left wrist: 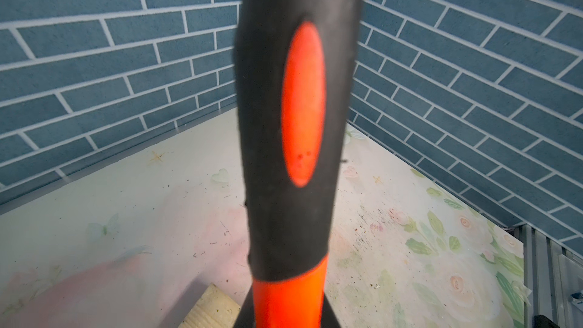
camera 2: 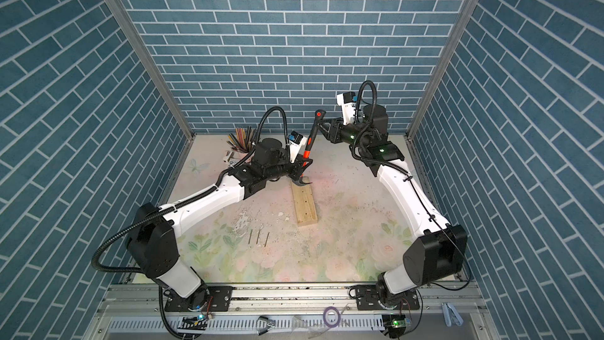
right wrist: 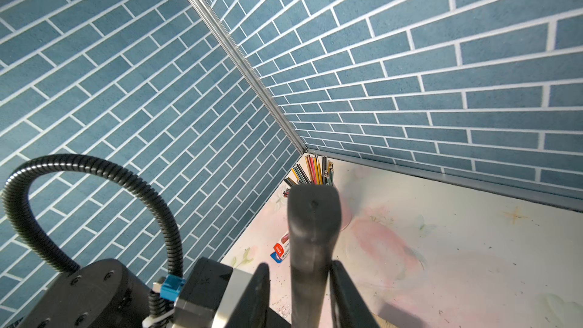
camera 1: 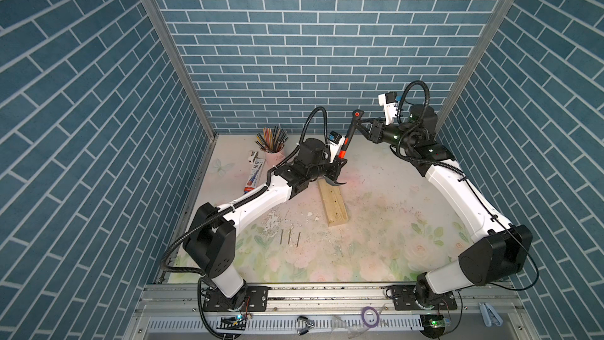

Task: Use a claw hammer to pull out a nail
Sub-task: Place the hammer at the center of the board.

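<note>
1. In the far left corner a pink cup of coloured pencils (camera 1: 274, 155) stands by the back wall. A printed box (camera 1: 255, 174) lies flat just in front of it on the floral surface (camera 1: 385, 224).
2. The left arm reaches in toward the middle. The left tool (camera 1: 339, 165) is clamped narrow on the orange shaft of the claw hammer (camera 1: 349, 134), low down near the head. In the left wrist view the shaft and black grip (left wrist: 299, 209) fill the centre.
3. Three nails (camera 1: 289, 237) lie loose side by side on the surface, near the wooden block (camera 1: 334, 204) but apart from it.
4. The block points toward the back wall. The hammer's dark head sits over its far end, with the curved claw pointing right. Whether the claw hooks anything cannot be told.
5. The hammer stands nearly upright, leaning right, with its red-dotted handle end uppermost.
6. The right tool (camera 1: 360, 126) meets the black handle just below that end. In the right wrist view its fingers (right wrist: 261, 291) flank the handle (right wrist: 310, 241) slightly parted, with a gap on one side, so it has no grip.
</note>
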Available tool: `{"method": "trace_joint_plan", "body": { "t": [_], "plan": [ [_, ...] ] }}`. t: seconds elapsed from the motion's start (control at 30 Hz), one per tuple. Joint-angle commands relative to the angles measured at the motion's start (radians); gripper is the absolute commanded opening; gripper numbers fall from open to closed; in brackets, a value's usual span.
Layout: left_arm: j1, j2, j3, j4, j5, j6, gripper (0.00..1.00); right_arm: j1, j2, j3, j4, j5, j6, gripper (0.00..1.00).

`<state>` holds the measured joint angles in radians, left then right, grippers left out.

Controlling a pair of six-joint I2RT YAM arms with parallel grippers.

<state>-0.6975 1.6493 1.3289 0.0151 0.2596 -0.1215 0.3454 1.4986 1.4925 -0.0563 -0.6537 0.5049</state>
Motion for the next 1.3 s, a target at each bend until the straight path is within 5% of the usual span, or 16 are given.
{"method": "trace_joint_plan", "body": {
  "t": [0.0, 0.23, 0.37, 0.77, 1.27],
  "plan": [
    [0.008, -0.013, 0.029, 0.048, -0.012, -0.013, 0.0, -0.006, -0.048, -0.022, 0.059, -0.001, 0.014, 0.43],
    [0.025, -0.014, 0.028, 0.025, -0.04, -0.037, 0.0, -0.007, -0.11, -0.066, 0.084, 0.058, -0.027, 0.77],
    [0.046, -0.032, 0.003, 0.0, -0.054, -0.058, 0.0, -0.006, -0.16, -0.103, 0.081, 0.135, -0.067, 0.89],
    [0.147, -0.083, -0.076, -0.15, -0.111, -0.099, 0.0, -0.006, -0.315, -0.231, 0.094, 0.41, -0.18, 0.93],
    [0.185, -0.03, -0.167, -0.254, -0.149, -0.159, 0.0, -0.006, -0.394, -0.286, 0.036, 0.595, -0.261, 0.93]
  ]
}}
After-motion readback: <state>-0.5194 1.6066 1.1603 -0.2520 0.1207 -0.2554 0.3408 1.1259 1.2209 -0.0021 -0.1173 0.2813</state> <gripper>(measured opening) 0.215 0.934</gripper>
